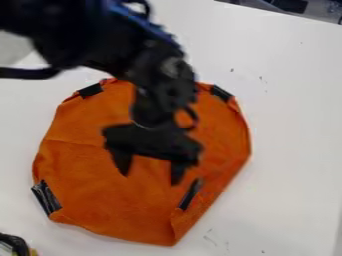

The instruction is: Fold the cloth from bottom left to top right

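Orange cloth (100, 195) on white table (290, 130), near-right edge turned in. Gripper (150, 179) above its middle, jaws parted; dark arm (100, 37) blocks part of far edge. Black-and-yellow object (15, 245) at near left, apart from cloth.

The black arm is slanting in from the upper left of the frame, its gripper (151, 179) hanging near the centre, pointing toward the bottom edge, its two fingers standing apart.
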You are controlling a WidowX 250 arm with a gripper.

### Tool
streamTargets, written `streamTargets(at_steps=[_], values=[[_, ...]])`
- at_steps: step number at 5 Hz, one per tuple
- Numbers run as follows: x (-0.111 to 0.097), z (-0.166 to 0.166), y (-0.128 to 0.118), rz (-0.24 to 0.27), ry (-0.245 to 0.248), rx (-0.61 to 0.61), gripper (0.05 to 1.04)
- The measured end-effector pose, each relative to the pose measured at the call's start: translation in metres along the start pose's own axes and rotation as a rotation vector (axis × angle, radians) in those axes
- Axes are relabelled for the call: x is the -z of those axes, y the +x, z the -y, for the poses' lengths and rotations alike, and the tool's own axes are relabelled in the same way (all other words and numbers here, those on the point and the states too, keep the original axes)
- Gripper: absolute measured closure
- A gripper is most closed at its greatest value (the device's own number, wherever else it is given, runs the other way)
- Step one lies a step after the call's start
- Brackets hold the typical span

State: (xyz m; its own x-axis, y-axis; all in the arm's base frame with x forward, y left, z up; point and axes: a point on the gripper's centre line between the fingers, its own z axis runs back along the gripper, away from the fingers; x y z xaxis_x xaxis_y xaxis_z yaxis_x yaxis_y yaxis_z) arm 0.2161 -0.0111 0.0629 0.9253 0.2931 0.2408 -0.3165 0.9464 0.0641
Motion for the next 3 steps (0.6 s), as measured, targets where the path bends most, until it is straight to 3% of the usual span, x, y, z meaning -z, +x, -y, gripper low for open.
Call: streamTargets(at_steps=[1,2,3], values=[[-0.002,-0.042,-0.004,0.006,-0.004,-0.065,0.084],[0.02,-0.085,-0.028,-0.019,-0.004,-0.104,0.084],[0.035,-0.106,-0.043,-0.045,0.018,-0.148,0.084]])
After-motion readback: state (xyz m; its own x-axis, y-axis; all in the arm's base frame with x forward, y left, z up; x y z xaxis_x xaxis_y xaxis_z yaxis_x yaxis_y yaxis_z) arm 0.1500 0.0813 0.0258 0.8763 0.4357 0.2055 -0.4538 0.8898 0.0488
